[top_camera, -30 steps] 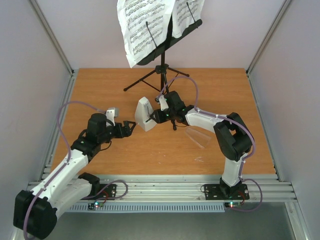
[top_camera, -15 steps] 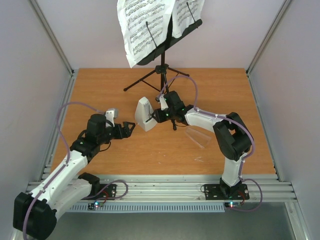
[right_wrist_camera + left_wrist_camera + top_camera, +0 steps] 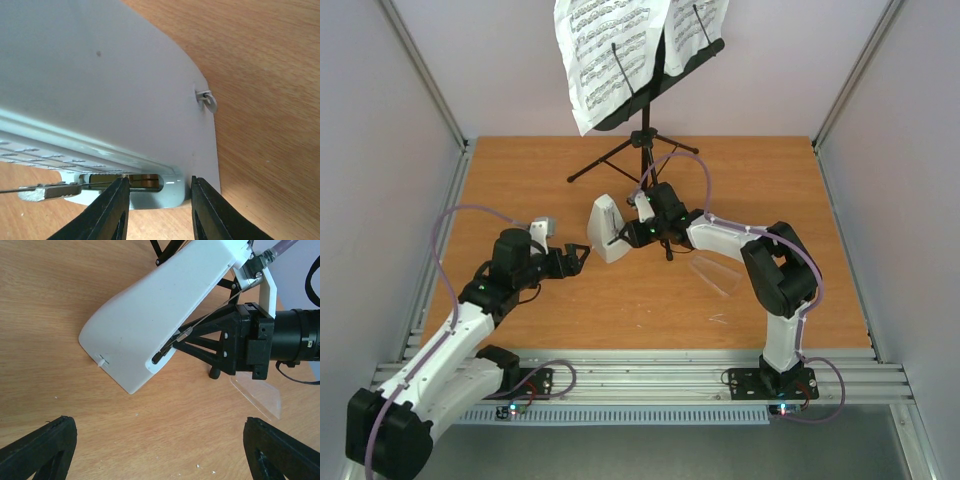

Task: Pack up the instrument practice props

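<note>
The black tripod music stand (image 3: 642,140) stands at the back with white sheet-music pages (image 3: 610,55) on its desk. The pale grey metronome (image 3: 604,228) sits tilted mid-table; it also shows in the left wrist view (image 3: 160,305) and fills the right wrist view (image 3: 100,85). My right gripper (image 3: 626,234) is against its slotted front face, jaws partly open either side of the slot's lower end (image 3: 157,200). My left gripper (image 3: 580,255) is open and empty just left of the metronome (image 3: 160,455). The clear plastic cover (image 3: 716,272) lies to the right.
The stand's tripod legs (image 3: 595,165) spread over the table just behind the metronome and my right wrist. Grey walls close in the left, right and back. An aluminium rail (image 3: 650,375) runs along the near edge.
The metronome and my right gripper have shifted slightly left. My left gripper has not moved.
</note>
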Tool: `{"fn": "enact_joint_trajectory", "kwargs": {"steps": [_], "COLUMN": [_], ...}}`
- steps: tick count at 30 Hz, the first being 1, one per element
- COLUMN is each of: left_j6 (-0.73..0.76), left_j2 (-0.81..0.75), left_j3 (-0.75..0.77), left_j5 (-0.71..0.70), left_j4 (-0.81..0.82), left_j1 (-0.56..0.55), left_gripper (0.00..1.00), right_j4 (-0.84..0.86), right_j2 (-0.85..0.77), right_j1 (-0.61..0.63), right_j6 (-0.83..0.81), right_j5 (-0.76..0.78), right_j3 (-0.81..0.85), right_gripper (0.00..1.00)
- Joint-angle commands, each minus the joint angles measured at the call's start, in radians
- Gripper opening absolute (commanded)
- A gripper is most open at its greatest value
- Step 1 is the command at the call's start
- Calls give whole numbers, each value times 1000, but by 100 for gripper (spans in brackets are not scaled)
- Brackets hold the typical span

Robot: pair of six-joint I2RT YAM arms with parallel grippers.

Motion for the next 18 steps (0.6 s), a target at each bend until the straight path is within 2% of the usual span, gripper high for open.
{"fn": "enact_joint_trajectory", "kwargs": {"steps": [1, 12, 18], "left_j6": [11, 3, -9], "left_j2": [-17, -36, -38], "left_j3": [23, 45, 96], "left_j5": [-4, -19, -29], "left_j4": [0, -36, -50], "left_j1": [2, 2, 2], "left_gripper": [92, 92, 93], "right_j4": [27, 32, 75], "right_j2": [8, 3, -24], "right_j1": [12, 66, 108], "right_j6": [-39, -55, -33], "right_j5": [-94, -131, -119], "right_j3": [2, 2, -46], "right_gripper": [36, 37, 42]}}
